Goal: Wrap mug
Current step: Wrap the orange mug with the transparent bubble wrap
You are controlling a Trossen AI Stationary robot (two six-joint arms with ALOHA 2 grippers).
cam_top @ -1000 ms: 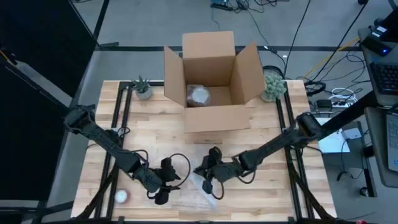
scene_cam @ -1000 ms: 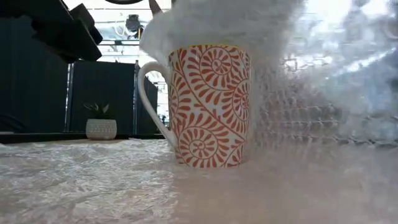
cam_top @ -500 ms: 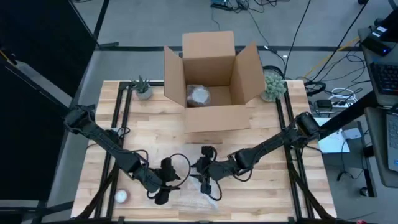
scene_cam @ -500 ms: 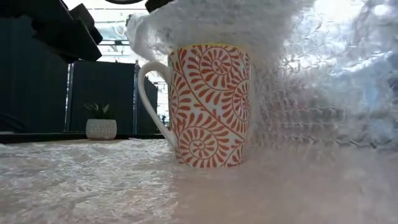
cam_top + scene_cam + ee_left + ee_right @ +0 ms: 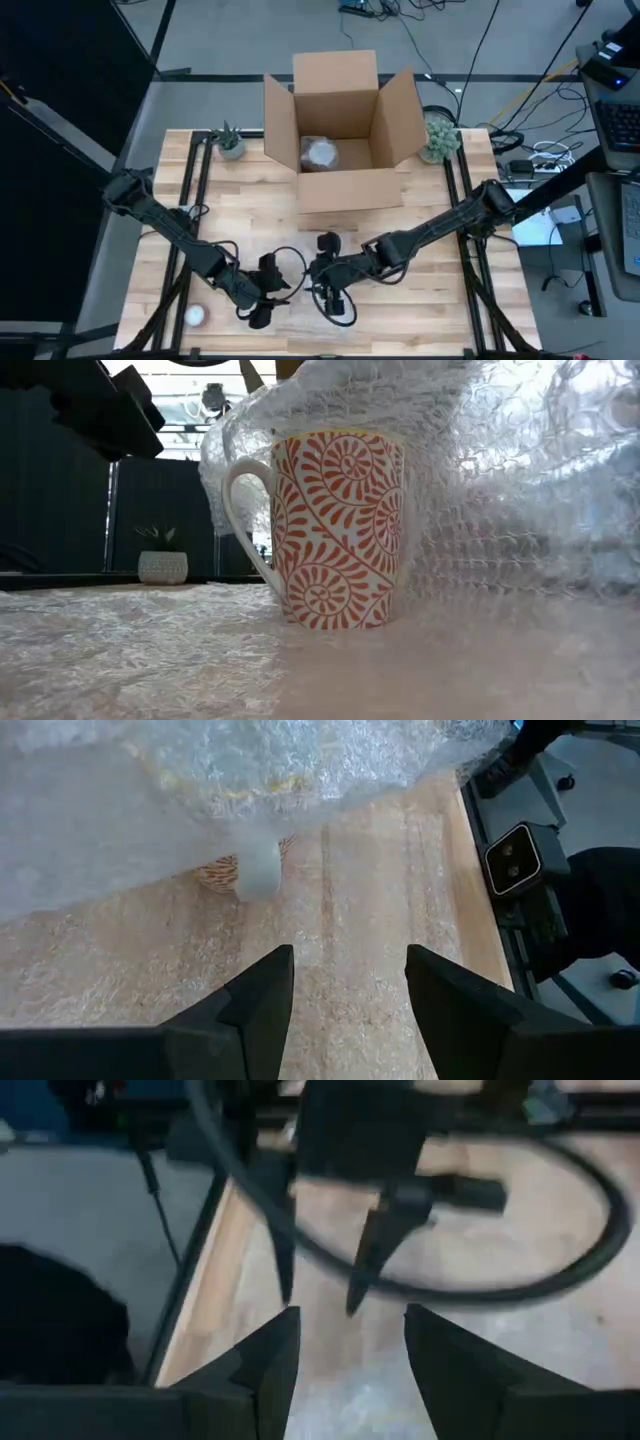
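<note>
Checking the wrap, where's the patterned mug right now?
The mug stands upright at the table's near edge, under bubble wrap, between both end effectors.

An orange-and-white spiral-patterned mug (image 5: 335,530) is standing upright on bubble wrap (image 5: 140,650) that is covering the worktop. The sheet is draping over the mug's rim and rising beside it. A small potted plant (image 5: 162,560) is sitting behind.

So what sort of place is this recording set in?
Probably a robotics lab or workshop: a slatted wooden work table on a bare grey floor, loose black cables trailing beside it, and black partition panels behind.
</note>
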